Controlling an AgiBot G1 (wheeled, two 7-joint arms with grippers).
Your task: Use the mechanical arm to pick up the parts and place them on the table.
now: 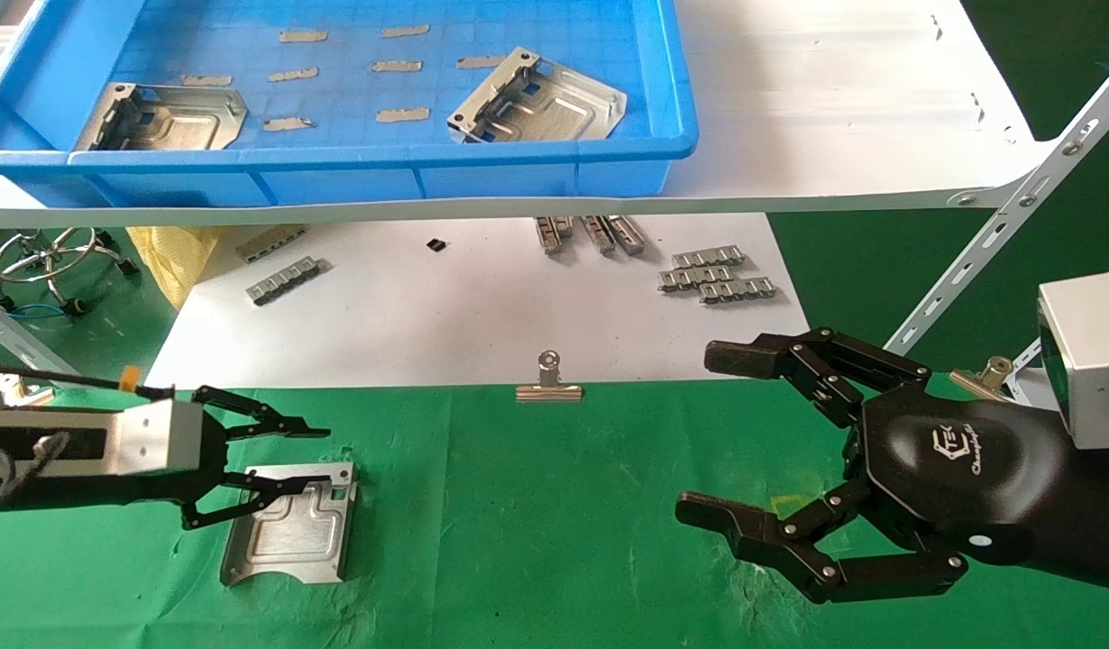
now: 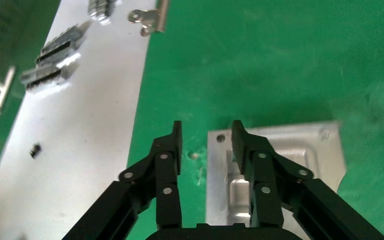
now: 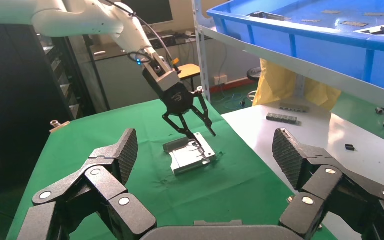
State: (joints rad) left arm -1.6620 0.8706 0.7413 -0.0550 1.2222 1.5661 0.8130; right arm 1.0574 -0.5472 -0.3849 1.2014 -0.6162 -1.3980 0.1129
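Note:
One silvery part (image 1: pixel 288 532) lies flat on the green table cloth (image 1: pixel 536 523) at the front left. My left gripper (image 1: pixel 320 460) is open and holds nothing. It stands just over the part's edge nearest the white board. In the left wrist view (image 2: pixel 206 142) one finger (image 2: pixel 240 145) is over the part (image 2: pixel 285 150) and the other is over bare cloth. Two more parts (image 1: pixel 162 117) (image 1: pixel 541 99) lie in the blue tray (image 1: pixel 338 171). My right gripper (image 1: pixel 712 435) is open and empty, high over the cloth at the right. Its wrist view shows the part (image 3: pixel 192 157) and the left gripper (image 3: pixel 202 136).
A white board (image 1: pixel 482 306) behind the cloth carries small grey ridged strips (image 1: pixel 717 275). A silver binder clip (image 1: pixel 548 383) sits at its front edge. The blue tray rests on a white shelf (image 1: pixel 834 108) with slanted metal braces (image 1: pixel 996 243) at the right. A wheeled stool (image 1: pixel 59 257) is far left.

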